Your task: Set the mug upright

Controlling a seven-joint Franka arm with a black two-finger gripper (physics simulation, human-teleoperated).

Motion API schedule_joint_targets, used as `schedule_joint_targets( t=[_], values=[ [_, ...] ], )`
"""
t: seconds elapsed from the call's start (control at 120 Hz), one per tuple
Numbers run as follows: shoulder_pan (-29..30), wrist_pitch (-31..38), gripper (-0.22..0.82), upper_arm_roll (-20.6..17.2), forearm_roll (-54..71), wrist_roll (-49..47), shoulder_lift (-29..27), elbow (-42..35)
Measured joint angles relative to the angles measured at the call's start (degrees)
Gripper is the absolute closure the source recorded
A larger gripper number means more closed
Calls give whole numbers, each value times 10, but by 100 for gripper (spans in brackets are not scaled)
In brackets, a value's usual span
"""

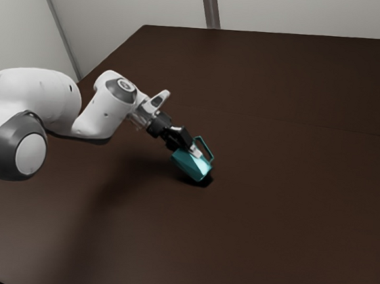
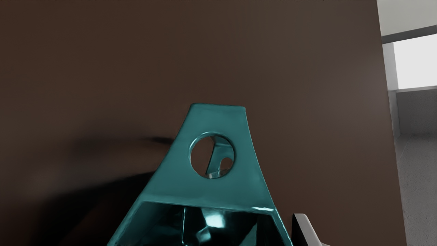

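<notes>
In the exterior view the mug sat tilted at the end of the arm, over the brown table, with its handle toward the exterior view's right. My gripper was right at it, and a dark shadow lay just below; whether any edge of the mug bore on the tabletop, I couldn't tell. It was not upright.

In the wrist view the mug's open mouth faced back toward my hand, its inside dark and glossy, and the handle with its round hole reached away from the gripper. Whether my jaws were spread or pinching the mug's wall, I couldn't tell from either view.

I judged the step in hand to be the righting itself — either securing the hold or already turning the mug. The next move called for a firm hold, then a slow turn until the base faced down — too quick, and it could slip or roll.
</notes>
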Motion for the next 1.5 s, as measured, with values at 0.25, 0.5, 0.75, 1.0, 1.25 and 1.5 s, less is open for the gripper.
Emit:
schedule_joint_targets(
  t=[0.25, 0.5, 0.75, 1.0, 1.25, 1.5],
  values=[
    [-11, 0, 77, 0, 27, -13, -16, 2],
    [-44, 4, 77, 0, 122, -42, -52, 2],
    [-70, 43, 78, -1, 288, -78, -86, 1],
    [-73, 62, 78, -3, 424, -104, -89, 18],
    [-59, 102, 78, -12, 506, -110, -86, 19],
    [-57, 162, 78, -24, 528, -87, -60, 35]
  ],
)
